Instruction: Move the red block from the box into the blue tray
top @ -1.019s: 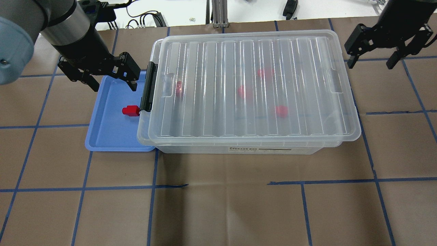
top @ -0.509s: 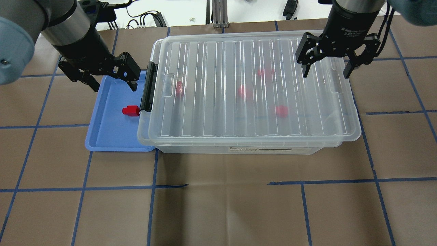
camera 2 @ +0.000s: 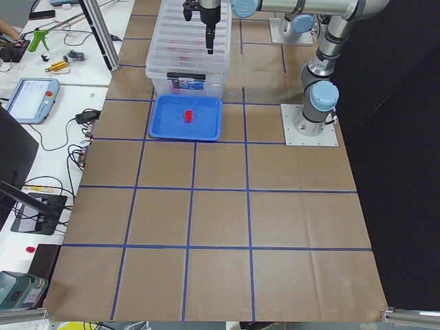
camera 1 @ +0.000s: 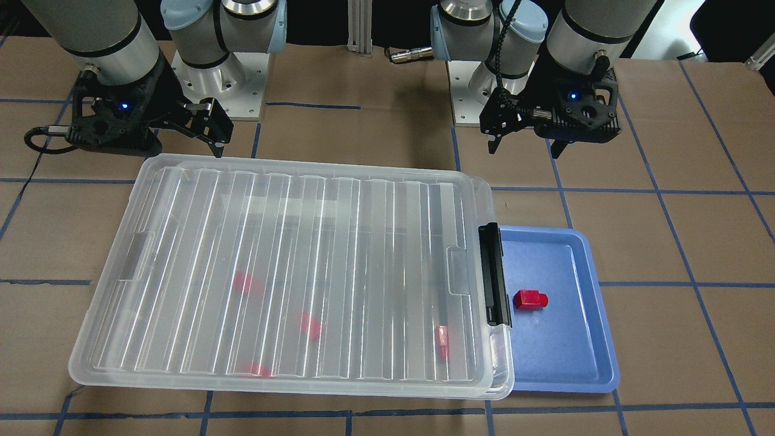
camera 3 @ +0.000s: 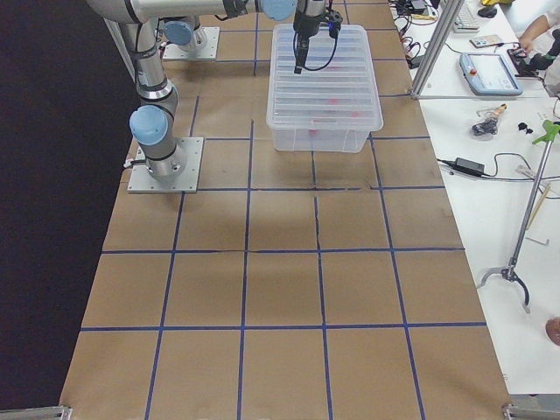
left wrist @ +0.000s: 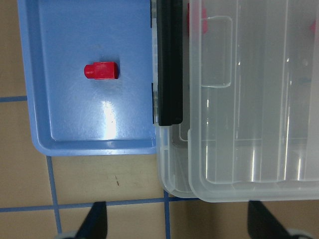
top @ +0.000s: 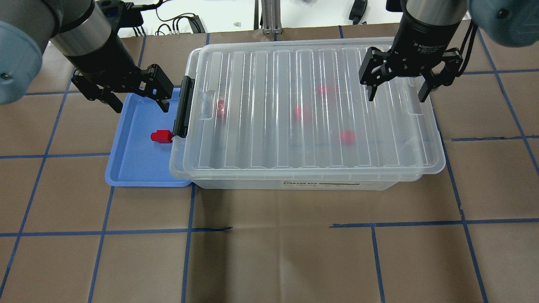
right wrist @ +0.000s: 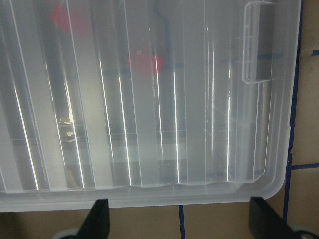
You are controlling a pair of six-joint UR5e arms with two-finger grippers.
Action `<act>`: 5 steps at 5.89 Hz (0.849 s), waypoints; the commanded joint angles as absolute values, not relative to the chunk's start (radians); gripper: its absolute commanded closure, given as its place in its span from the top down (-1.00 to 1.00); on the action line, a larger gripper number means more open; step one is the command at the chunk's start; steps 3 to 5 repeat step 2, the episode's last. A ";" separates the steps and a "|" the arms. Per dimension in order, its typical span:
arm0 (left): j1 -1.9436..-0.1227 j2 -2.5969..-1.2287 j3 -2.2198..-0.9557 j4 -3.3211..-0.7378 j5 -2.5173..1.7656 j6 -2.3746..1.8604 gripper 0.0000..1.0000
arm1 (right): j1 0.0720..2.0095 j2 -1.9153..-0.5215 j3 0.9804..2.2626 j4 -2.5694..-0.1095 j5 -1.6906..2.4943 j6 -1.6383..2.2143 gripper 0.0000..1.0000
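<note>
Front-facing: spotting the red block (camera 1: 530, 300) lying flat in the blue tray (camera 1: 566, 357), glossy, round stub pointing away from the box (camera 1: 290, 254). Overhead: catching the left hand (top: 141, 106) spread wide, empty, raised near the tray, and the right hand (top: 396, 98) likewise gaping, empty, over the lid (top: 269, 105). Left wrist: showing the block clear of the black latch (left wrist: 169, 64).

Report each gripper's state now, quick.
Left gripper: jaws open, holding nothing.
Right gripper: jaws open, holding nothing.
</note>
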State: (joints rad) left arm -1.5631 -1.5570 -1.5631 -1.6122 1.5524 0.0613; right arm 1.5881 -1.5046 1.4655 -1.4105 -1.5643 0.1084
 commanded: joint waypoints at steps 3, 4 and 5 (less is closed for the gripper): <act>-1.563 -1.557 -1.563 -1.612 1.552 0.061 0.96 | 1.588 -1.506 1.466 -1.420 -1.566 0.112 1.00; -1.563 -1.557 -1.563 -1.612 1.552 0.061 0.96 | 1.588 -1.506 1.466 -1.420 -1.566 0.112 1.00; -1.563 -1.557 -1.563 -1.612 1.552 0.061 0.96 | 1.588 -1.506 1.466 -1.420 -1.566 0.112 1.00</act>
